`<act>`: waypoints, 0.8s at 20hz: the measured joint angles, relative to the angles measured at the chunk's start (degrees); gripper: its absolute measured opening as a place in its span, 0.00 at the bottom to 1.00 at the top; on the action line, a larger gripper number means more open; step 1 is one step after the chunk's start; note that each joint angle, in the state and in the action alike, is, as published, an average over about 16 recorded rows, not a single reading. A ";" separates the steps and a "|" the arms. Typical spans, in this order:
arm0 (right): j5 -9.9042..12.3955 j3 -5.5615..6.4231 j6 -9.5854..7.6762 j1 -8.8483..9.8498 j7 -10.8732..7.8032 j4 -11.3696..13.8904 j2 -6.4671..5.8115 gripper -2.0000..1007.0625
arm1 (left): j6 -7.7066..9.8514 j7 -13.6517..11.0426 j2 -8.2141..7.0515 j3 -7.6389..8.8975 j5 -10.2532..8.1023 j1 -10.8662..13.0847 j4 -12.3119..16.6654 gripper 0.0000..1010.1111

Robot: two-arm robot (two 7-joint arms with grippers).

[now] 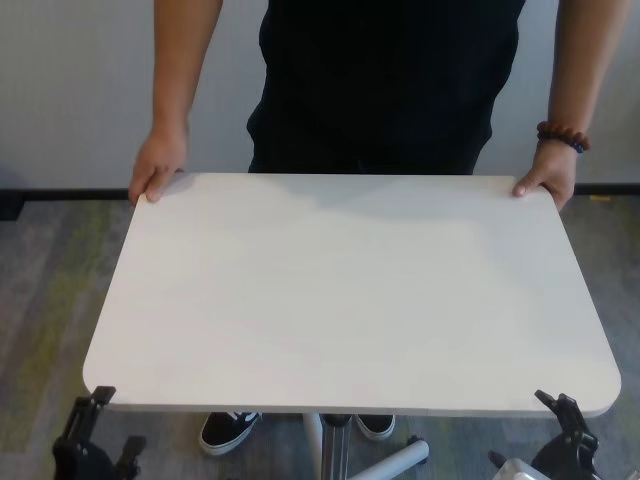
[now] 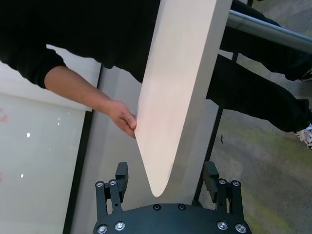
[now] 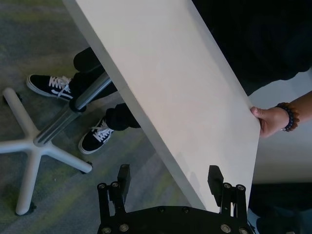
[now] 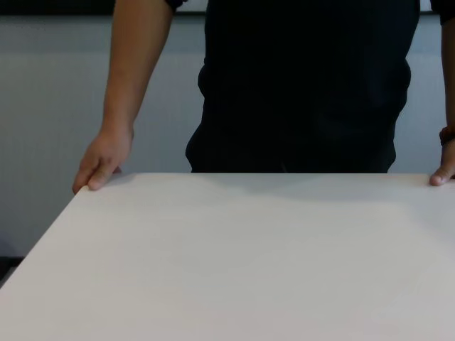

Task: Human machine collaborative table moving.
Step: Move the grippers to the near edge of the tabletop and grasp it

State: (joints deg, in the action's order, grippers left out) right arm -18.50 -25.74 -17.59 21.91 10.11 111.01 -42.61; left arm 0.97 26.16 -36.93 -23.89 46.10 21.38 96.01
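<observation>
white table top (image 1: 350,290) in the middle of the head view, level, spanning from the robot's near side to the human (image 1: 385,80) standing at the far edge. held at both far corners: one hand (image 1: 157,165) on the corner to the robot's left, the other hand (image 1: 545,180), with a brown beaded bracelet (image 1: 562,135), on the corner to the right. left tool (image 2: 165,178) at the near left corner, wide open, the rounded corner of the top sitting between its black fingers (image 2: 121,174) without visible contact. right tool (image 3: 168,178) at the near right corner, likewise wide open, straddling the edge, gripping nothing. below the top, slim metal pole leg (image 3: 85,100), white star base (image 3: 27,146) on grey carpet (image 1: 50,270), black sneakers (image 3: 48,85) beside it.
</observation>
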 joint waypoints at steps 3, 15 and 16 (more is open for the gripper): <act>-1.60 -0.27 -0.95 -0.35 -0.38 -0.32 0.00 0.99 | 0.24 0.16 0.87 -0.70 1.73 -0.42 -0.48 0.99; -7.53 -1.25 -2.47 -1.93 -0.58 -2.37 0.89 0.99 | 1.31 -0.69 3.98 -2.54 6.47 -1.81 -1.40 0.99; -7.87 -1.26 -2.34 -2.06 -0.50 -2.62 1.03 0.99 | 1.43 -0.76 4.25 -2.69 6.90 -1.96 -1.47 0.99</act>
State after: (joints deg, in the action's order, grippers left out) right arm -26.37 -27.00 -19.93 19.86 9.62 108.39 -41.58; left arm 2.40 25.40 -32.68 -26.58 53.00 19.42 94.54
